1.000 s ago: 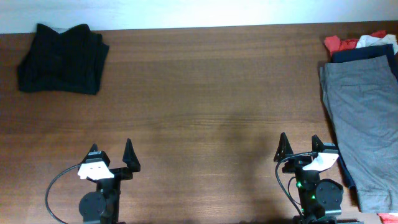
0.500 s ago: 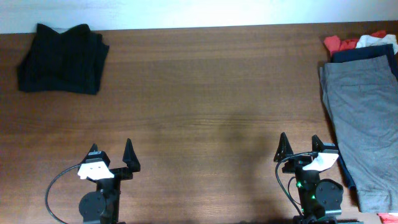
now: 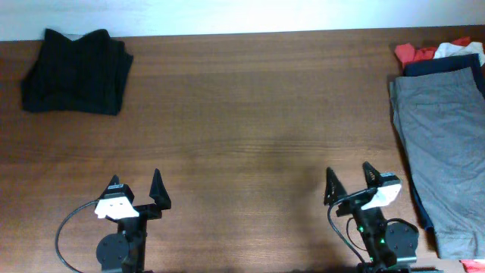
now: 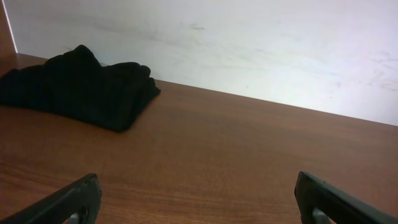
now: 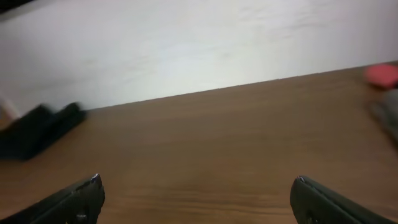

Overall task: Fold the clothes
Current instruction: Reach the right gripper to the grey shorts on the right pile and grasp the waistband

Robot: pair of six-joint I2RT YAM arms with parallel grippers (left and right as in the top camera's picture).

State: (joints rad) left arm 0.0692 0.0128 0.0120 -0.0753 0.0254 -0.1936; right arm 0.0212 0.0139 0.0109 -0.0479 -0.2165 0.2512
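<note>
A pair of grey shorts (image 3: 447, 144) lies spread on a pile of clothes at the right edge of the table, over dark blue, red (image 3: 406, 52) and white (image 3: 457, 49) garments. A folded black garment (image 3: 74, 72) lies at the far left corner; it also shows in the left wrist view (image 4: 74, 90) and, blurred, in the right wrist view (image 5: 37, 127). My left gripper (image 3: 138, 188) is open and empty near the front edge. My right gripper (image 3: 350, 182) is open and empty near the front edge, left of the shorts.
The brown wooden table (image 3: 250, 114) ends at a white wall (image 4: 249, 43) at the back. A black cable (image 3: 72, 220) loops by the left arm's base. The red garment shows blurred at the right of the right wrist view (image 5: 382, 73).
My right gripper has swung to the left, away from the grey shorts; its view is blurred by motion. The left arm and the clothes have not moved.
</note>
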